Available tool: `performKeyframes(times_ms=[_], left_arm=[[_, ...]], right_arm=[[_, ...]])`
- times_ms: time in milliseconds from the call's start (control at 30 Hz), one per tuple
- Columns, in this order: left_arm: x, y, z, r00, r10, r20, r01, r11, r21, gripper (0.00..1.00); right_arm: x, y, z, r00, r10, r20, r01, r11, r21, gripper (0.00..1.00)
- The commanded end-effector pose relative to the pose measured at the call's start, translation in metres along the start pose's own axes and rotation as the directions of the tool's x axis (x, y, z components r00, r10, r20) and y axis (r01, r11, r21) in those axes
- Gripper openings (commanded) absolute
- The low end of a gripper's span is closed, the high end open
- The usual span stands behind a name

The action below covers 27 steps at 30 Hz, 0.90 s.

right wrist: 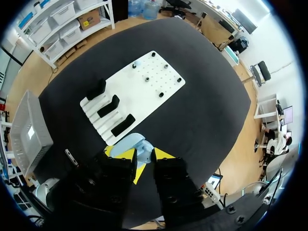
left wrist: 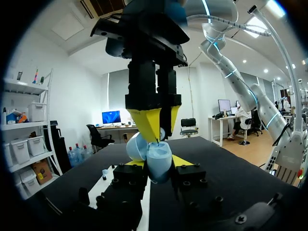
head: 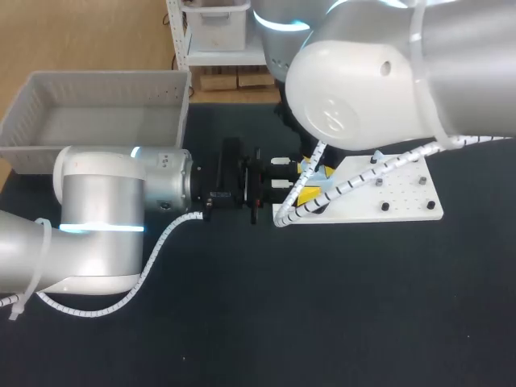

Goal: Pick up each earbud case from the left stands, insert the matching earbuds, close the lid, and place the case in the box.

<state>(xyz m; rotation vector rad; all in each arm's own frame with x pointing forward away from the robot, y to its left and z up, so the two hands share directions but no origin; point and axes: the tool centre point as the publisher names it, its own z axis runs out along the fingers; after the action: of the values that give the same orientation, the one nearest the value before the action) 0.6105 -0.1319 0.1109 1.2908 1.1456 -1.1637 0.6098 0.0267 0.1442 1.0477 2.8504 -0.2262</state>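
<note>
The left claw (left wrist: 160, 162) is closed on the pale blue case (left wrist: 159, 161), one yellow tip against each side, and holds it above the surface (head: 322, 306) with its lid open. The right claw (left wrist: 156, 131) hangs straight over the open case, touching it or nearly so. I cannot tell whether it grips anything. Just beyond the case lies a white board (right wrist: 144, 91) with three black stands (right wrist: 115, 106) in a row. The grey box (head: 32, 113) sits at the surface's far left corner, well apart from both claws.
</note>
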Motion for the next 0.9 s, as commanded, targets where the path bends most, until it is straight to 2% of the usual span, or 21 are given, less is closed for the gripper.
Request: performKeyframes(times_ms=[33, 167, 333, 400, 433, 567, 700, 767, 900], left_arm=[[0.001, -0.001, 0.000, 1.000, 0.003, 0.002, -0.003, 1.000, -0.007, 0.00], [0.001, -0.001, 0.000, 1.000, 0.003, 0.002, -0.003, 1.000, -0.007, 0.00], [0.001, -0.001, 0.000, 1.000, 0.003, 0.002, -0.003, 1.000, -0.007, 0.00], [0.001, -0.001, 0.000, 1.000, 0.003, 0.002, -0.003, 1.000, -0.007, 0.00], [0.001, -0.001, 0.000, 1.000, 0.003, 0.002, -0.003, 1.000, -0.007, 0.00], [0.001, -0.001, 0.000, 1.000, 0.003, 0.002, -0.003, 1.000, -0.007, 0.00], [0.001, -0.001, 0.000, 1.000, 0.003, 0.002, -0.003, 1.000, -0.007, 0.00], [0.001, -0.001, 0.000, 1.000, 0.003, 0.002, -0.003, 1.000, -0.007, 0.00], [0.001, -0.001, 0.000, 1.000, 0.003, 0.002, -0.003, 1.000, -0.007, 0.00]], right_arm=[[0.000, -0.003, -0.002, 1.000, 0.004, -0.004, -0.004, 1.000, -0.005, 1.00], [0.004, -0.017, -0.013, 1.000, 0.002, -0.008, -0.003, 0.999, -0.046, 1.00], [0.000, -0.042, -0.025, 0.999, -0.015, -0.028, 0.011, 0.989, -0.145, 1.00], [-0.008, -0.050, -0.025, 1.000, -0.018, -0.007, 0.016, 0.984, -0.180, 1.00], [-0.015, -0.055, -0.025, 1.000, -0.030, -0.006, 0.028, 0.977, -0.212, 0.96], [-0.038, -0.064, -0.022, 0.996, -0.086, 0.038, 0.094, 0.953, -0.287, 1.00], [-0.063, -0.068, -0.010, 0.986, -0.137, 0.096, 0.159, 0.944, -0.288, 0.93], [-0.074, -0.067, -0.003, 0.980, -0.160, 0.122, 0.188, 0.942, -0.276, 0.97], [-0.092, -0.060, 0.010, 0.969, -0.205, 0.138, 0.236, 0.934, -0.268, 0.96]])
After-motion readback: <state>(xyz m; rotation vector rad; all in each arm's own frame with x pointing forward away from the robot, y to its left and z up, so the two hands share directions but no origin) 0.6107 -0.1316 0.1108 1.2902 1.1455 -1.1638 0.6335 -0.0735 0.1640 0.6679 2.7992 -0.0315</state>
